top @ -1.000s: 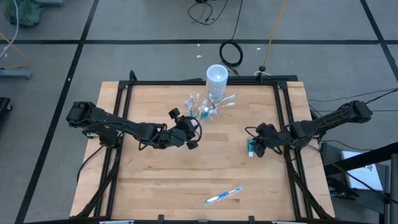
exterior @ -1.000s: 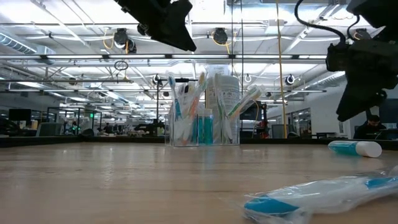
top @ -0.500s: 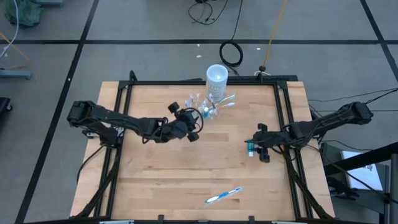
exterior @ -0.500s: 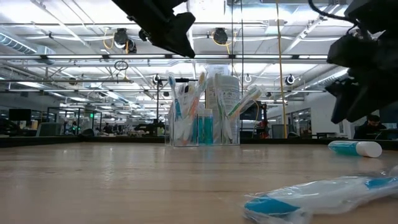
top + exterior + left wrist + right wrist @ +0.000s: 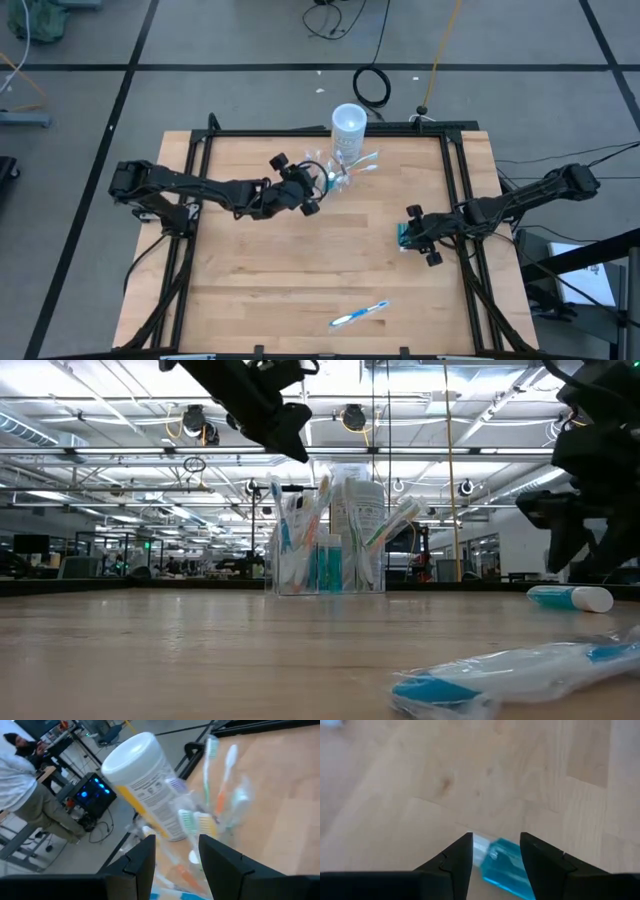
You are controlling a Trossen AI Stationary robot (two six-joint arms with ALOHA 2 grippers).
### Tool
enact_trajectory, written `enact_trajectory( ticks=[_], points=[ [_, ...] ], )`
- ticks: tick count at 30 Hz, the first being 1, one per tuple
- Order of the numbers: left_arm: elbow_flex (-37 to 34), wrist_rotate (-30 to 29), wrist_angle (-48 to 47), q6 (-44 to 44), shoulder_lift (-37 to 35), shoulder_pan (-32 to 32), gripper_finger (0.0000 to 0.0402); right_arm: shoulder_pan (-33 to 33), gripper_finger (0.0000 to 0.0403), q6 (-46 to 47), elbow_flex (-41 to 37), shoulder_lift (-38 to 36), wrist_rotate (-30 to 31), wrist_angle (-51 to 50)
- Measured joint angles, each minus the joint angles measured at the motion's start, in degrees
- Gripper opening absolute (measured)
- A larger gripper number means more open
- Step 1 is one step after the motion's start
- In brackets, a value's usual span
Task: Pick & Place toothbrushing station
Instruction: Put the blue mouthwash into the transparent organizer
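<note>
The toothbrushing station, a clear holder full of toothbrushes and tubes, stands on its base near the table's far edge. Just behind it stands the white canister. My left gripper hangs open above the table just left of the station, pointing at its brushes. A teal tube lies on the table at the right. My right gripper is open just above it, one finger on either side of the tube.
A blue and white toothbrush lies near the table's front edge. A black frame rims the table. A person stands beyond the far edge in the left wrist view. The middle of the table shows bare wood.
My left gripper has swung toward the far edge, closer to the station. My right gripper has rolled about its own axis and sunk a little toward the teal tube. The station, canister, tube and toothbrush have stayed where they were.
</note>
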Motion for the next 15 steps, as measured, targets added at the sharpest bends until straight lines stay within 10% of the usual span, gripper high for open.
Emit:
enact_trajectory(
  ticks=[15],
  points=[
    [0.0, 7.19, 0.29, -0.09, 0.02, 6.84, 0.0157, -0.07, 0.0155, -0.35, 0.0, 5.54, 4.51, 5.5]
  ],
)
